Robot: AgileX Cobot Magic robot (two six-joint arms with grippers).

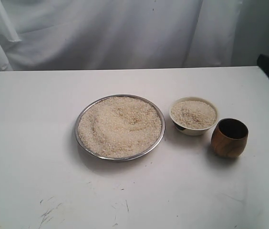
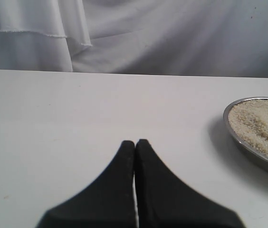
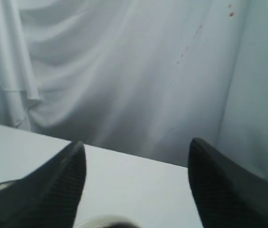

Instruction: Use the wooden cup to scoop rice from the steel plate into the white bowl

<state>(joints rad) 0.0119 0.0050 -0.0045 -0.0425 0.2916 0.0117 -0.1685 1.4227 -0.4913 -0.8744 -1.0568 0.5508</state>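
Left gripper [image 2: 135, 142] closed, empty, idle | right gripper [image 3: 136, 154] spread wide, empty | cup [image 1: 229, 138] upright on table just right of bowl [image 1: 193, 116]; plate [image 1: 120, 127] heaped with rice [image 1: 120, 125] | I'd grasp the cup across its belly, squarely, keeping it level.

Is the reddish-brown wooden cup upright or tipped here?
Upright. The reddish-brown wooden cup stands on its base on the white table, its dark mouth facing up, no claw touching it.

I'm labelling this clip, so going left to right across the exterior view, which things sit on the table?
steel plate heaped with rice → white bowl, also holding rice → wooden cup
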